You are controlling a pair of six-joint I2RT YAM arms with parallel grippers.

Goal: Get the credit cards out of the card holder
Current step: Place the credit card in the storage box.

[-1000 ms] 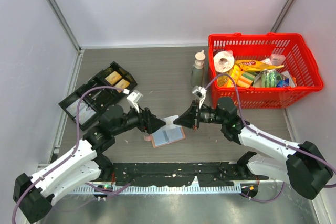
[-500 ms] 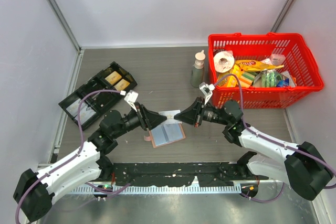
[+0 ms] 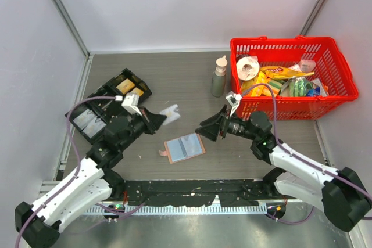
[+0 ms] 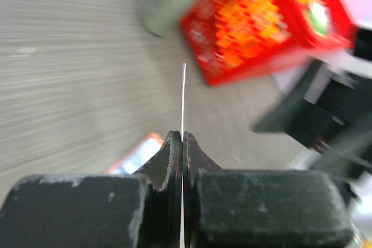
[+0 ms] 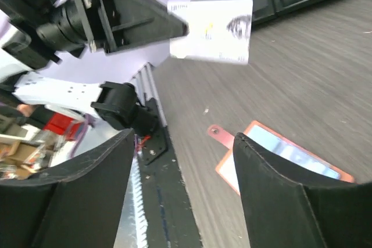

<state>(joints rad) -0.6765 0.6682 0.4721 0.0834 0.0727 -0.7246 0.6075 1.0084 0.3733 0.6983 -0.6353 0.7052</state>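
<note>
Credit card [image 3: 170, 112], likely light, stiff and slick, is pinched by one edge in the closed left gripper [image 3: 160, 119] above the table [image 3: 192, 79]; the right gripper [image 3: 202, 128] gapes empty near the card holder [image 3: 184, 147].

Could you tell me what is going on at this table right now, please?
The left gripper is shut on a white credit card and holds it in the air above the table. The card holder lies open and flat on the table between the two arms, with its pale lining facing up. I cannot tell whether another card is in it. The right gripper hangs open and empty beside the holder, touching nothing.
</note>
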